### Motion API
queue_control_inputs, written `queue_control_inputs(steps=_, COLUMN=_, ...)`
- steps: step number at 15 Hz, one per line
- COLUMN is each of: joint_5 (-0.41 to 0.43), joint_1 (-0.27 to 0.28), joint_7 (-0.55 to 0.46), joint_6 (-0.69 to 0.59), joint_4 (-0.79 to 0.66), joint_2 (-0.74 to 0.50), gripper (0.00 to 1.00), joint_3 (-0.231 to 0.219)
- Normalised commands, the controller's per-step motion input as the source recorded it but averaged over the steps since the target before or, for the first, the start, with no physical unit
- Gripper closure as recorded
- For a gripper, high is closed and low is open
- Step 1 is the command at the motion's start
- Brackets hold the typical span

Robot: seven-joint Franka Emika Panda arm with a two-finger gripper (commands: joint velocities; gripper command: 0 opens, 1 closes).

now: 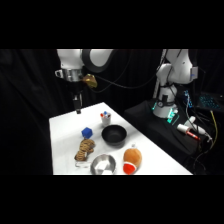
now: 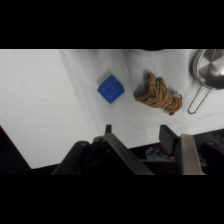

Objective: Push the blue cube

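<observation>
White surface (image 1: 62, 145) set in a dark room, black drapes behind and to the left. Hanging above the far left part of it, clear of everything, the end effector (image 1: 77, 111), dark and slim below the white wrist; from the wrist view (image 2: 136, 134) released, fingers spread with bare white showing between them, gripping nothing. Near the middle of the surface, the blue cube (image 1: 87, 132), standing alone, well apart from the end effector and nearer the camera than it; from the wrist view (image 2: 110, 89) turned corner-on, with clear white around it. Just beside the cube on the near side, a brown striped plush animal (image 1: 86, 147), seen past the cube in the wrist view (image 2: 158, 94), close but not touching. Right of the cube, a black bowl (image 1: 114, 135); behind that, a small white cup (image 1: 105, 117) with red and blue bits. At the near edge, a metal bowl (image 1: 103, 164), its rim and wire handle at the wrist view's right (image 2: 210, 68), and next to it an orange and tan plush toy (image 1: 132, 158). At the upper right, beside the surface, the arm's white base (image 1: 170, 80) on a black stand with a green glow at its foot and tangled cables nearby.
</observation>
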Motion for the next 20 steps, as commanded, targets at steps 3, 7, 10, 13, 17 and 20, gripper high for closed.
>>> queue_control_inputs(steps=3, joint_5=-0.007, joint_1=-0.053, joint_7=0.13, joint_6=-0.13, joint_4=0.27, joint_2=0.15, gripper=0.72, joint_3=-0.026)
queue_control_inputs(steps=7, joint_5=0.048, joint_1=-0.031, joint_7=0.1, joint_6=-0.03, joint_4=0.25, joint_2=0.22, gripper=0.97, joint_3=0.012)
queue_control_inputs(steps=10, joint_5=0.044, joint_1=-0.02, joint_7=0.11, joint_6=0.09, joint_4=0.29, joint_2=0.32, gripper=0.98, joint_3=0.007)
queue_control_inputs(steps=13, joint_5=0.088, joint_1=-0.042, joint_7=0.08, joint_6=0.07, joint_4=0.34, joint_2=0.36, gripper=0.94, joint_3=0.014)
queue_control_inputs(steps=17, joint_5=0.15, joint_1=-0.065, joint_7=0.04, joint_6=0.08, joint_4=0.22, joint_2=0.24, gripper=0.95, joint_3=0.038)
queue_control_inputs(steps=20, joint_5=0.168, joint_1=-0.072, joint_7=0.0, joint_6=0.13, joint_4=0.03, joint_2=0.1, gripper=0.96, joint_3=0.054)
